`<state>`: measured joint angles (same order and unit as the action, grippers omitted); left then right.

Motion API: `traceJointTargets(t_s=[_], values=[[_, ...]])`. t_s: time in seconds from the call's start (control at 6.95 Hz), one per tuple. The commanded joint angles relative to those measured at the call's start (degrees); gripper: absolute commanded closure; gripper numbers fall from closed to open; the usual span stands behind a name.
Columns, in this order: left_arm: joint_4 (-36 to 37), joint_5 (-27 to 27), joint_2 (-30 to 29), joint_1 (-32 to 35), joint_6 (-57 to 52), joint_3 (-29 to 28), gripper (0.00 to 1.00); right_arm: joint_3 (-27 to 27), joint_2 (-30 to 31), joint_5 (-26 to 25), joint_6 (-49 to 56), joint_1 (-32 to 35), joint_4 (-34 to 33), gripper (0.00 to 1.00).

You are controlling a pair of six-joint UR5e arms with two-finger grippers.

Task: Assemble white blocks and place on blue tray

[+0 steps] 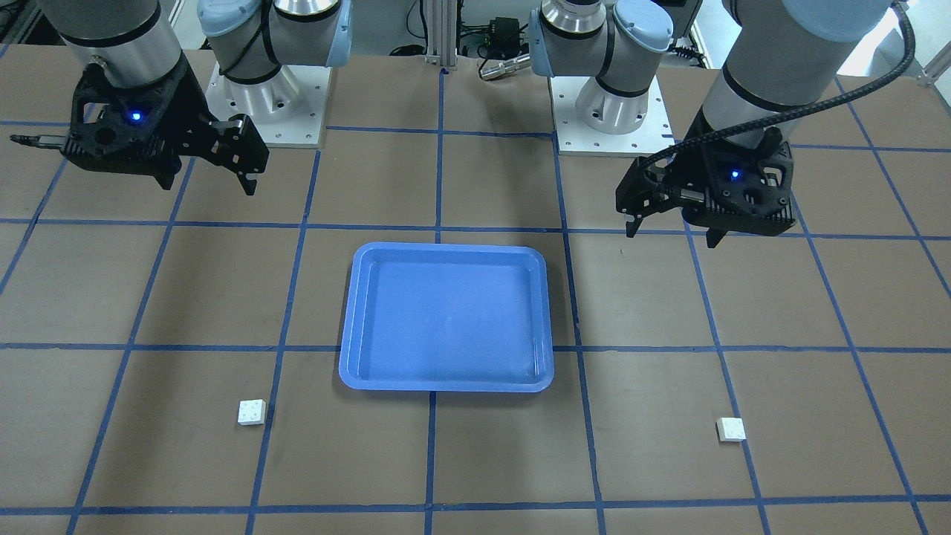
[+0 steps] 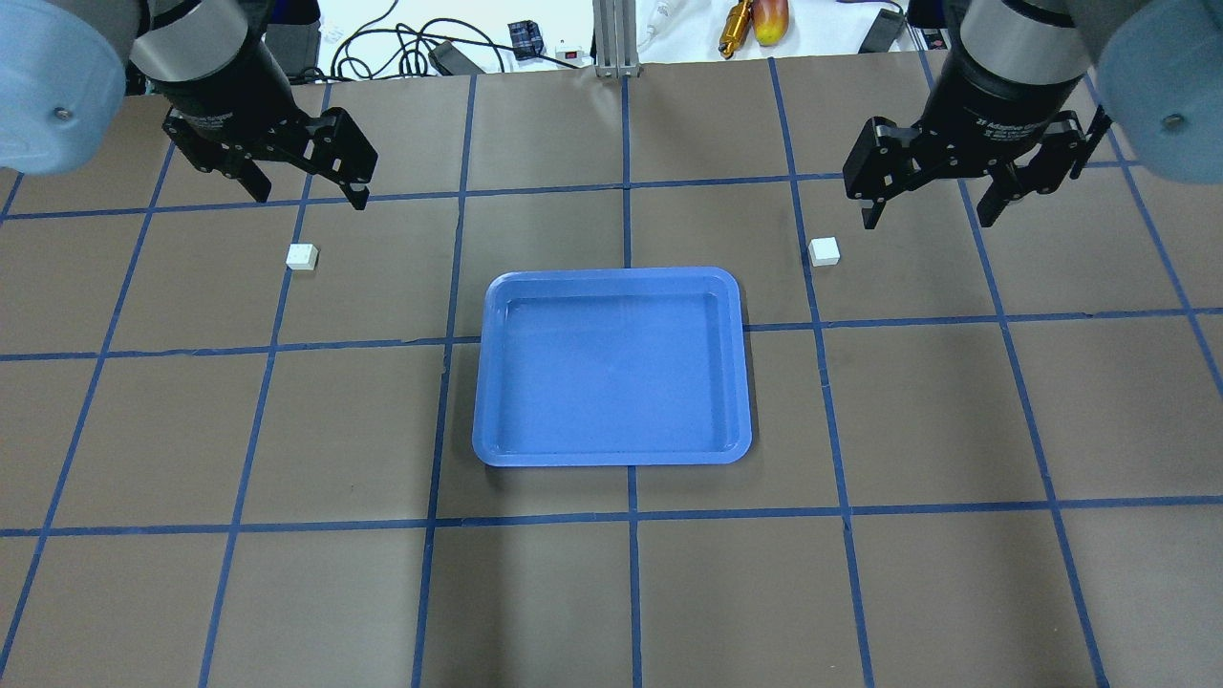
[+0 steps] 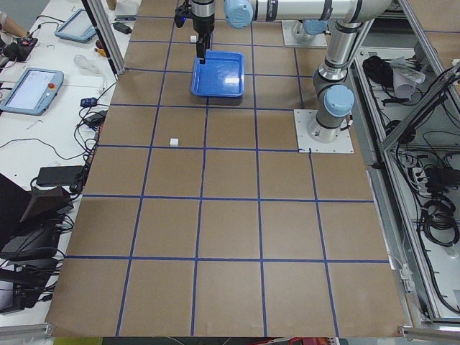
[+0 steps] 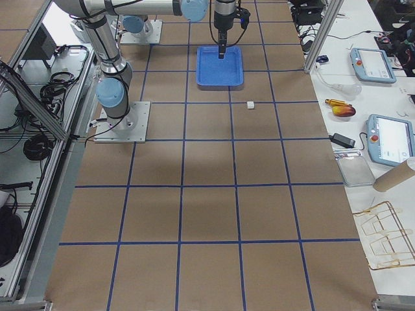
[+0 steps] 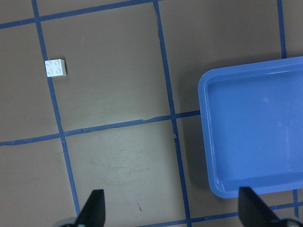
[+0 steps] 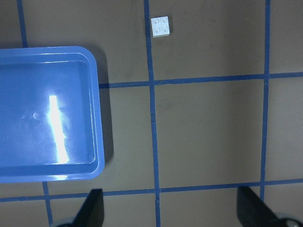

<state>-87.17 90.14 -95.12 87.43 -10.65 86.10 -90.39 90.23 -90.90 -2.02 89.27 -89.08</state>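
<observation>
Left gripper (image 2: 309,197): fingers spread wide, upper left of the overhead view.
Right gripper (image 2: 925,221): fingers spread wide, upper right.
White block one (image 2: 302,256): on the table, just below the left gripper.
White block two (image 2: 824,251): left of the right gripper.
Blue tray (image 2: 611,274): centre, between the blocks.

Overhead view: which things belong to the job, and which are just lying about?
Job:
left white block
right white block
blue tray, empty

Lying about, beyond the table's far edge:
yellow-red item
brass-coloured cylinder
small black box

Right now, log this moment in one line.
left end effector open | right end effector open | white blocks apart, unassembled | blue tray empty
</observation>
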Motion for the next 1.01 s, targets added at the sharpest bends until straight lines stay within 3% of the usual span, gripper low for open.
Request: traceJointTargets(t_s=[0.0,0.29,0.43,0.58,0.72,0.86], values=[[1.6,0.4,-0.8,-0.1,-0.7,-0.2,0.0,-0.1,-2.2,0.5,0.0,0.0,-0.1,0.0],[3.6,0.4,-4.2,-0.8,-0.3,-2.1,0.0,-0.1,-3.1,0.5,0.6,-0.2,-0.4,0.0],[5.1,0.5,-8.7,-1.0,-0.3,-5.6,0.0,-0.1,-3.1,0.8,2.9,-0.7,-0.3,0.0],[6.6,0.5,-14.7,-2.9,-0.3,-9.7,0.0,0.0,-3.7,5.7,8.3,-2.3,-0.5,0.0],[8.8,0.4,-20.0,-5.1,-0.7,-12.9,0.0,0.1,-4.4,9.6,18.1,-4.8,-1.1,0.0],[11.7,0.4,-24.8,-7.6,-1.3,-14.5,0.0,-0.1,-5.8,9.2,32.6,-7.3,-5.7,0.0]])
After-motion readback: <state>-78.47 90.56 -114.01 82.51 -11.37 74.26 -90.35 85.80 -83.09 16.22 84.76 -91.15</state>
